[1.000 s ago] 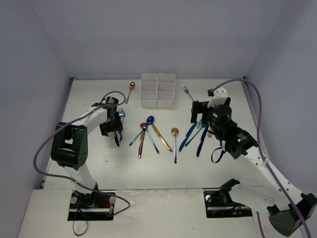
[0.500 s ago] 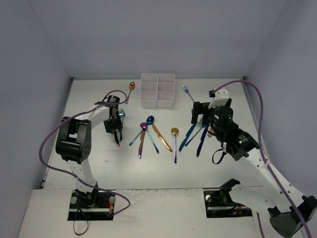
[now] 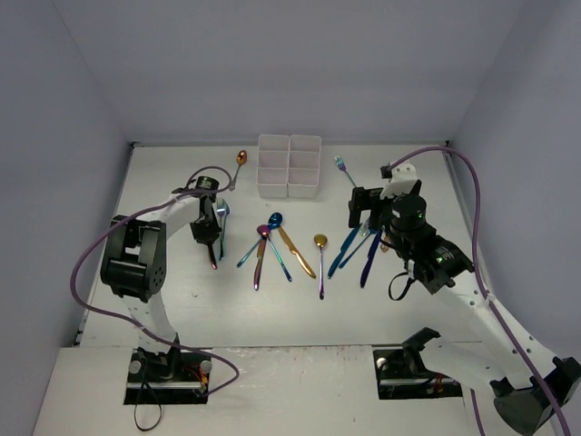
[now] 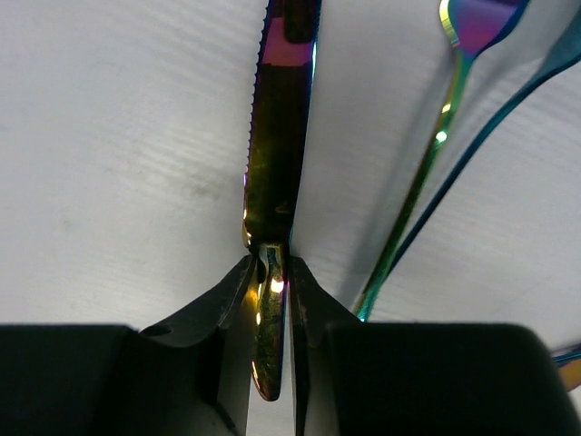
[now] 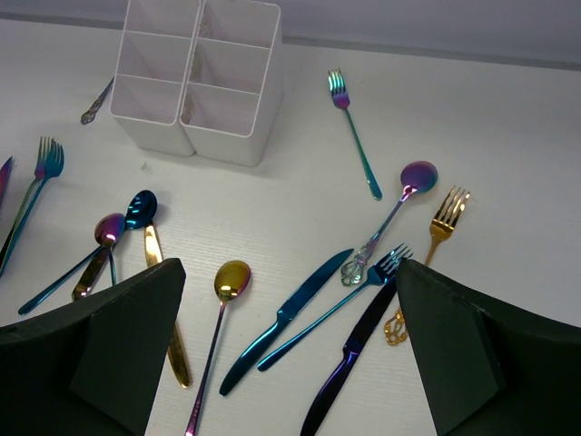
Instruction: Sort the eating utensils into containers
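Left wrist view: L fingers (image 4: 227, 304) are pinching an iridescent knife (image 4: 281, 109) by its handle end, closed on it; the blade's lying flat on the desk (image 4: 118, 136), pointing away. R fingers (image 5: 118, 354) are hanging wide open, gripping nothing, above loose utensils (image 5: 290, 313). Farther back, white containers (image 5: 222, 145) are standing upright.

Colourful utensils (image 3: 320, 242) before white containers (image 3: 289, 165)
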You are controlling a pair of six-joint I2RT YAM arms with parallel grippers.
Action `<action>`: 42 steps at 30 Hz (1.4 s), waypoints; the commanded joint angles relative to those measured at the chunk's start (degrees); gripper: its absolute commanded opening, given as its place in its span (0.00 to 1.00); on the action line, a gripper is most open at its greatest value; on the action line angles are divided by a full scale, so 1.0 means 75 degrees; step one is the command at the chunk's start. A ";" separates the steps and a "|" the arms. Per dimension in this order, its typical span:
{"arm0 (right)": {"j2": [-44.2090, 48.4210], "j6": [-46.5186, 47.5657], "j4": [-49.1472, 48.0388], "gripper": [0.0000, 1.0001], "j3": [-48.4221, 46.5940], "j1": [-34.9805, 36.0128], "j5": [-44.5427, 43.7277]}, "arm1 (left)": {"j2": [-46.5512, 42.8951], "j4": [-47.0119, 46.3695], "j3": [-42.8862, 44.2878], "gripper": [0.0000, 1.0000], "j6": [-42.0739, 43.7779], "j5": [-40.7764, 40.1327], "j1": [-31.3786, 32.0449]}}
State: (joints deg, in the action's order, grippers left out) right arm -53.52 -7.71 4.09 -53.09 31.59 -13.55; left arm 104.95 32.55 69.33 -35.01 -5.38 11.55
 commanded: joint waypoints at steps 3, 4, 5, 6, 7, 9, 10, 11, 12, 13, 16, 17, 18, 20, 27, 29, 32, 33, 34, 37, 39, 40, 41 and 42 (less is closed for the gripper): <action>-0.0893 -0.0317 -0.0463 1.00 -0.0994 0.0030 0.1503 | -0.1696 0.0434 -0.0025 0.00 0.0647 -0.0590 -0.0110; -0.1099 -0.0413 -0.0463 1.00 -0.1143 0.0030 0.1661 | -0.1998 0.0419 0.0020 0.00 0.0844 -0.0547 -0.0090; -0.1294 -0.0535 -0.0463 1.00 -0.1304 0.0030 0.1742 | -0.2337 0.0404 0.0074 0.00 0.1040 -0.0499 -0.0063; -0.1523 -0.0714 -0.0463 1.00 -0.1484 0.0030 0.1978 | -0.2624 0.0348 0.0131 0.00 0.1285 -0.0418 -0.0047; -0.1747 -0.0842 -0.0559 1.00 -0.1668 0.0035 0.2204 | -0.2831 0.0279 0.0185 0.00 0.1536 -0.0324 -0.0010; -0.2079 -0.0962 -0.0708 1.00 -0.2107 0.0075 0.2514 | -0.3357 0.0073 0.0270 0.00 0.1906 -0.0031 0.0131; -0.2343 -0.1033 -0.0719 1.00 -0.2259 0.0096 0.2708 | -0.3711 -0.0022 0.0341 0.00 0.2210 0.0088 0.0195; -0.2503 -0.1072 -0.0738 1.00 -0.2397 0.0143 0.2829 | -0.3929 -0.0194 0.0371 0.00 0.2394 0.0315 0.0353; -0.2734 -0.1127 -0.0752 1.00 -0.2651 0.0181 0.2945 | -0.4222 -0.0318 0.0401 0.00 0.2663 0.0496 0.0481; -0.2944 -0.1166 -0.0756 1.00 -0.2858 0.0222 0.3155 | -0.4455 -0.0549 0.0406 0.00 0.2874 0.0632 0.0601; -0.3465 -0.1236 -0.0853 1.00 -0.3394 0.0394 0.3710 | -0.4975 -0.1087 0.0354 0.00 0.3242 0.1173 0.1172; -0.3641 -0.1275 -0.0925 1.00 -0.3578 0.0426 0.3846 | -0.5111 -0.1207 0.0346 0.00 0.3338 0.1224 0.1325; -0.3808 -0.1332 -0.1005 1.00 -0.3745 0.0486 0.3946 | -0.5211 -0.1293 0.0357 0.00 0.3407 0.1284 0.1442; -0.4103 -0.1460 -0.1211 0.98 -0.3995 0.0627 0.4080 | -0.5325 -0.1386 0.0405 0.00 0.3484 0.1445 0.1653; -0.4767 -0.1860 -0.1898 0.82 -0.4462 0.0928 0.4446 | -0.5523 -0.1700 0.0410 0.00 0.3526 0.1635 0.2318; -0.4844 -0.1912 -0.1988 0.80 -0.4503 0.1034 0.4462 | -0.5540 -0.1798 0.0401 0.00 0.3494 0.1655 0.2403; -0.4946 -0.2002 -0.2164 0.77 -0.4512 0.1115 0.4490 | -0.5552 -0.1867 0.0436 0.00 0.3476 0.1686 0.2475; -0.4962 -0.2030 -0.2221 0.76 -0.4512 0.1141 0.4494 | -0.5542 -0.1881 0.0436 0.00 0.3484 0.1704 0.2505; -0.5016 -0.2071 -0.2302 0.74 -0.4512 0.1175 0.4507 | -0.5536 -0.1928 0.0436 0.00 0.3485 0.1711 0.2552; -0.5134 -0.2139 -0.2449 0.66 -0.4524 0.1231 0.4555 | -0.5462 -0.1964 0.0413 0.00 0.3511 0.1644 0.2668; -0.5176 -0.2148 -0.2497 0.59 -0.4494 0.1263 0.4572 | -0.5405 -0.1988 0.0413 0.00 0.3520 0.1651 0.2732; -0.5186 -0.2163 -0.2540 0.56 -0.4467 0.1272 0.4577 | -0.5387 -0.2006 0.0408 0.00 0.3520 0.1650 0.2759; -0.5196 -0.2183 -0.2572 0.53 -0.4445 0.1276 0.4583 | -0.5372 -0.2027 0.0401 0.00 0.3524 0.1644 0.2776; -0.5216 -0.2187 -0.2584 0.51 -0.4426 0.1280 0.4584 | -0.5349 -0.2047 0.0401 0.00 0.3543 0.1644 0.2796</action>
State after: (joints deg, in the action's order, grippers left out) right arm -92.96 -23.24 -8.65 -84.03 40.71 19.50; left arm 65.39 23.44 69.78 -9.40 6.58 31.69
